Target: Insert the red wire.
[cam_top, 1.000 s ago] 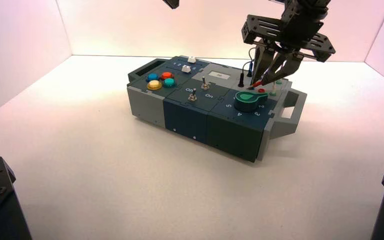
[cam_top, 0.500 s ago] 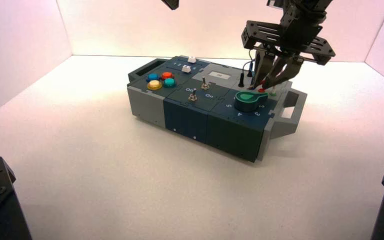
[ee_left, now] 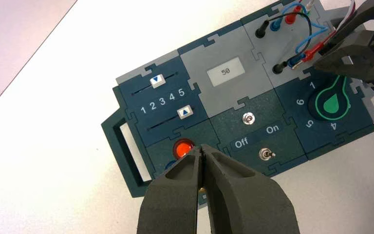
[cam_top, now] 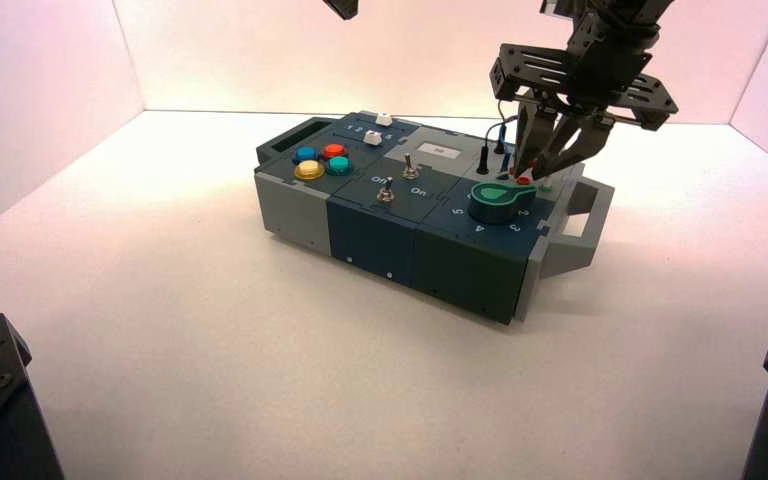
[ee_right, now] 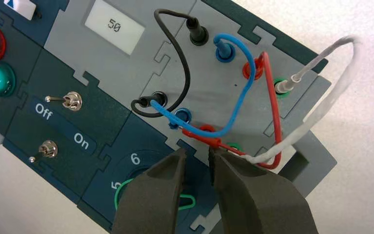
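Red wire [ee_right: 275, 112]: 1 plug in, other left loose
R claw [cam_top: 532, 174] spread near loose plug [ee_right: 205, 139], box's [cam_top: 370, 245] 2 o'clock; L claw [ee_left: 202, 147] parked pressed together, approx 11 o'clock.

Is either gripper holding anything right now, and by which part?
Nothing is held. The right gripper stands open near the red plug, which is not between its jaws; the left gripper idles, shut, over the button end.

Yellow button [ee_left: 202, 189] mostly hidden behind left pincer [ee_left: 202, 148]; green knob [ee_right: 188, 196] partly behind right pincer [ee_right: 198, 153].
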